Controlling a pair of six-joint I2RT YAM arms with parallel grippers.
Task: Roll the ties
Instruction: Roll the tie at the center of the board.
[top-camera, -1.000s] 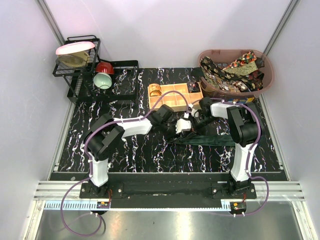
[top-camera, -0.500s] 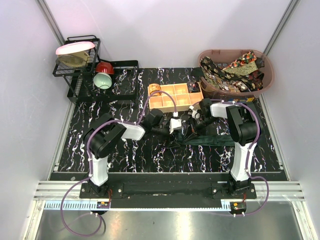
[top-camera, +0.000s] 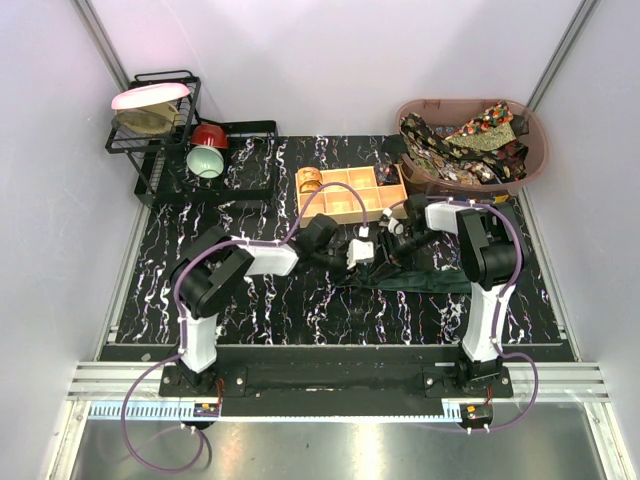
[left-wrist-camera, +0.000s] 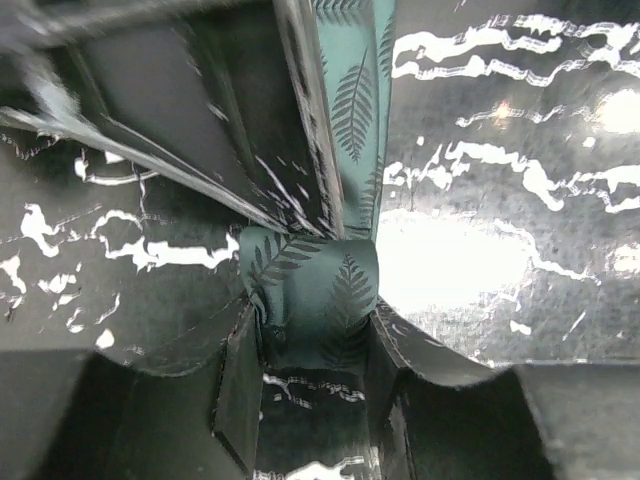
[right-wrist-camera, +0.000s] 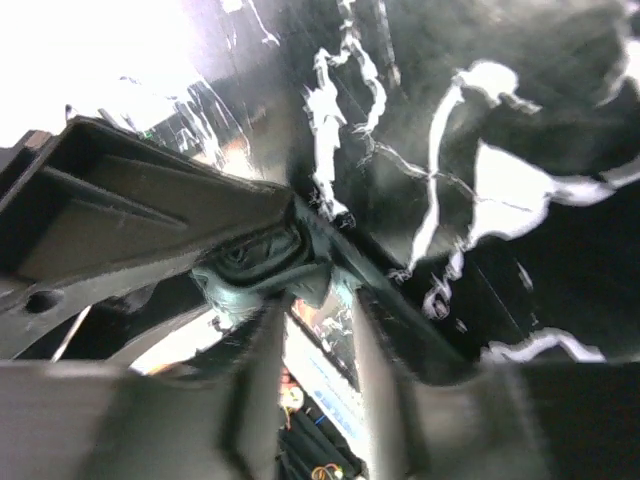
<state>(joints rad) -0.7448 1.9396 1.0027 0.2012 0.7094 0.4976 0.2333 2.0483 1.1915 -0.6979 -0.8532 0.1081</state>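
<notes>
On the black marbled tabletop (top-camera: 250, 300), the green tie (top-camera: 425, 277) lies stretched out flat in front of my right arm, its left end gathered up between my two claws.

Left claw (left-wrist-camera: 313, 320): pinching that folded end of the green tie. In the left wrist view the fern-printed cloth fills the gap from one finger (left-wrist-camera: 240, 370) to the other, and the rest of the strip runs straight away from the fold.

Right claw (right-wrist-camera: 318, 320): fingers spread, a gap showing between them. It sits just beside the left claw at the fold. The right wrist view is blurred, so I cannot tell whether it touches the cloth.

Containers, along the back of the tabletop:
- Wooden box (top-camera: 350, 213), centre, just behind both claws. Its back left compartment holds a gold roll (top-camera: 311, 180). Its back right compartment holds a dark item with red (top-camera: 385, 176), too small to identify. The other compartments show bare wood.
- Brown basket (top-camera: 540, 150), back right corner. It holds a loose heap of patterned ties (top-camera: 465, 145), dark with gold and red.
- Black dish rack (top-camera: 150, 135), back left. A pink plate (top-camera: 150, 96) lies on top. A red bowl (top-camera: 208, 134) and a pale green bowl (top-camera: 205, 160) rest beside it.
</notes>
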